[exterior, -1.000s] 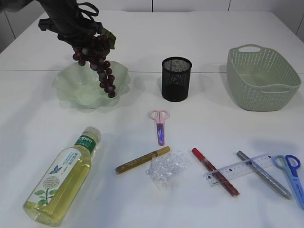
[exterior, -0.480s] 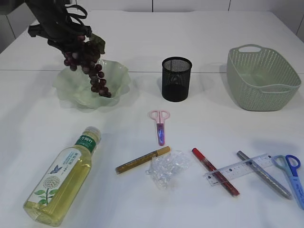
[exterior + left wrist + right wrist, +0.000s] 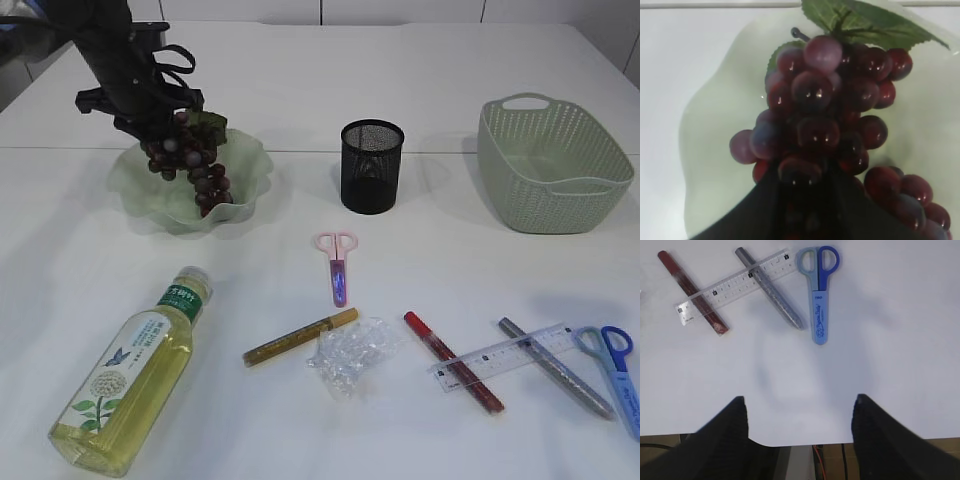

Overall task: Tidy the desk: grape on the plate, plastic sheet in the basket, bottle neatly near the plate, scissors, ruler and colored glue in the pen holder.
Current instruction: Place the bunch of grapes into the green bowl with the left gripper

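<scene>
A plain white desk [image 3: 450, 280] fills the room in front of me, and a thin seam [image 3: 300, 151] runs straight across its top from side to side, toward the far half. Behind its far edge stand white wall panels [image 3: 400, 10], split by dark vertical joints. Seen from the right wrist, a strip of brownish floor [image 3: 920, 450] shows below the desk's near edge, with a thin orange cable [image 3: 818, 460] and a dark cable [image 3: 842, 460] hanging just beside each other.
</scene>
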### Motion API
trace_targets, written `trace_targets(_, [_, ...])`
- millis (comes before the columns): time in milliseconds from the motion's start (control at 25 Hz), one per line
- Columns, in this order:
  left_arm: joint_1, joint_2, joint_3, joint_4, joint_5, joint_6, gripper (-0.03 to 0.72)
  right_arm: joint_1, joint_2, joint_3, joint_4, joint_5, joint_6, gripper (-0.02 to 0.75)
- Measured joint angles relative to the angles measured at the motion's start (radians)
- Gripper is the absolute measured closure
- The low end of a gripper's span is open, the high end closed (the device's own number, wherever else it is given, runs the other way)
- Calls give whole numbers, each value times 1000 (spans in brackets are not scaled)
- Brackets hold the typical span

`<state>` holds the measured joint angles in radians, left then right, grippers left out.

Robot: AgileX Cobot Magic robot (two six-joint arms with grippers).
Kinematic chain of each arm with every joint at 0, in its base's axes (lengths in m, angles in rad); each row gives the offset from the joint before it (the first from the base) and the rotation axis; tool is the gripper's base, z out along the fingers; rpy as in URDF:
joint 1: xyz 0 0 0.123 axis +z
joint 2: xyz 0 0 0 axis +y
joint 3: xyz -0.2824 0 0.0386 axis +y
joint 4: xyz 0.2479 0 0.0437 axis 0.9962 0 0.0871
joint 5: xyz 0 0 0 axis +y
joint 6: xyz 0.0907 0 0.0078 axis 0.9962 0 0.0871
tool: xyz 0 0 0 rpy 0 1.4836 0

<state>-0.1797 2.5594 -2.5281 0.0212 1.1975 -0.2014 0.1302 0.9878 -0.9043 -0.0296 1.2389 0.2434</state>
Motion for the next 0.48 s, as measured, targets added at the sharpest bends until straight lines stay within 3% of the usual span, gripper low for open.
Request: trace_targets(480, [0, 0, 0, -33, -8, 0, 473, 0, 0, 0, 0, 0, 0, 227])
